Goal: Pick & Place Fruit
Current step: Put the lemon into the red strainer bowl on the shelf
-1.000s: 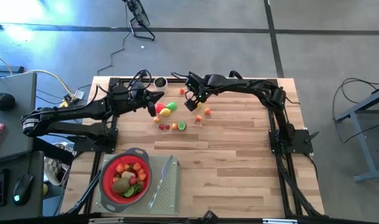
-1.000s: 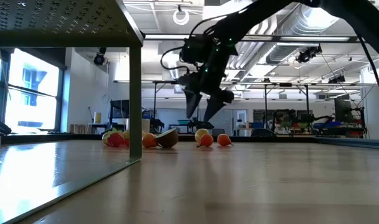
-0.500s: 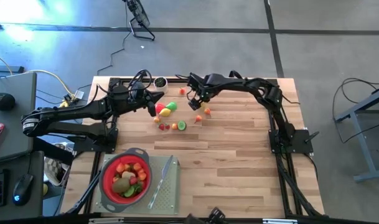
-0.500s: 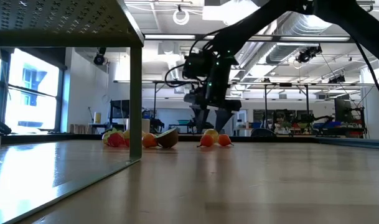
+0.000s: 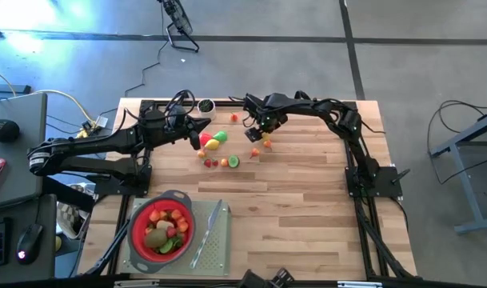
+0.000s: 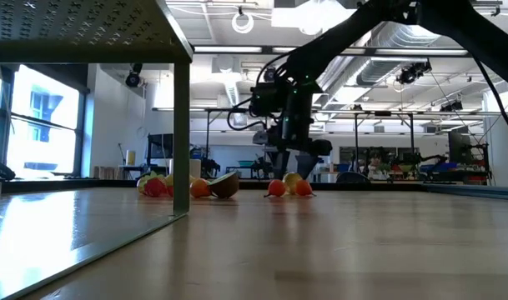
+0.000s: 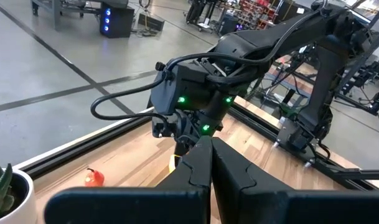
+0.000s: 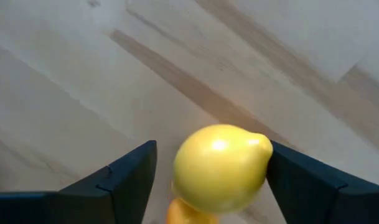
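My right gripper (image 5: 263,133) is open, low over the far middle of the table. Its fingers stand on either side of a yellow lemon (image 8: 219,165) that lies on the wood. An orange fruit (image 8: 188,214) lies against the lemon. More toy fruit lies loose on the table: orange ones (image 5: 267,145), a red, yellow and green cluster (image 5: 215,141) and small ones (image 5: 225,162). My left gripper (image 5: 203,128) is shut and empty at that cluster's left; it also shows in its own wrist view (image 7: 211,168). My right gripper comes at the lemon from above, pointing down, one finger (image 8: 117,180) on each side of it. The lemon rests on the table. Whether the other finger (image 8: 307,180) touches the lemon's pointed end (image 8: 264,146), I cannot tell.
A red strainer (image 5: 134,230) holding several fruits stands on a grey tray (image 5: 219,254) at the near left, with a slim knife (image 5: 208,232) beside it. A small white pot (image 5: 205,105) stands at the far edge. A lone red fruit (image 5: 233,118) lies near it.
My right gripper has gone toward the table's right edge and down, from beside the orange fruits to just over the lemon, its fingers now around it.
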`<state>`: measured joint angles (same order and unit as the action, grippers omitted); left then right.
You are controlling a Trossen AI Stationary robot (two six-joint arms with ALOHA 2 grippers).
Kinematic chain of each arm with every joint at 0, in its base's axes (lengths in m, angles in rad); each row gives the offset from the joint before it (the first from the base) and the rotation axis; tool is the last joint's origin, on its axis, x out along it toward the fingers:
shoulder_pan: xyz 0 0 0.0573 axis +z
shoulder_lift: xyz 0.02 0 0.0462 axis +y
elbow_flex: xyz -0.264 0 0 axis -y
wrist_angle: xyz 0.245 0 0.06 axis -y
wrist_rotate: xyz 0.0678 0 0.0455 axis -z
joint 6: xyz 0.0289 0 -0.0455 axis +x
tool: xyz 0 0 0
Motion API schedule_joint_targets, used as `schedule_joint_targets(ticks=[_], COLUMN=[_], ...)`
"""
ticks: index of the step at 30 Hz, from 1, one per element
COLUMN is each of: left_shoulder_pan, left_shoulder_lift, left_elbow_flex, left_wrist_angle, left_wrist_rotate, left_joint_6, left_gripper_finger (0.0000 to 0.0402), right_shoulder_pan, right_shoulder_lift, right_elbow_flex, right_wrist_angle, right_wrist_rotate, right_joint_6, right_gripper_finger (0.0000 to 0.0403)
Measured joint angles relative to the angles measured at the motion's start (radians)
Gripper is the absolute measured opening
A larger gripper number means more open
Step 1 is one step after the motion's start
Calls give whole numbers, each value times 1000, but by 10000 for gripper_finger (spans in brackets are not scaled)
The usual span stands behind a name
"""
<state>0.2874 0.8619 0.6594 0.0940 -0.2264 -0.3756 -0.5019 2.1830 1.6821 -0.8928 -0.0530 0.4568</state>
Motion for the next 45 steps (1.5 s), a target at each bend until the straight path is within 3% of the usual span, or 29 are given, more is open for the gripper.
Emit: schedule_joint_targets(ticks=[10,25,34,45], left_shoulder_pan=[0,0,0,0], left_shoulder_lift=[0,0,0,0], left_elbow_flex=[0,0,0,0], left_wrist_angle=[-5,-16,-19,-15], left_wrist_rotate=[0,0,-1,-3], left_joint_6=[0,0,0,0], left_gripper_finger=[0,0,0,0], right_shoulder_pan=[-3,-3,-3,3], right_shoulder_lift=[0,-9,-86,-275], right_elbow_flex=[0,0,0,0], right_wrist_angle=[-40,-16,37,188], right_wrist_rotate=[-6,0,-112,-295], right_joint_6=[22,-13,-58,-140], right_gripper_finger=[215,212,207,210])
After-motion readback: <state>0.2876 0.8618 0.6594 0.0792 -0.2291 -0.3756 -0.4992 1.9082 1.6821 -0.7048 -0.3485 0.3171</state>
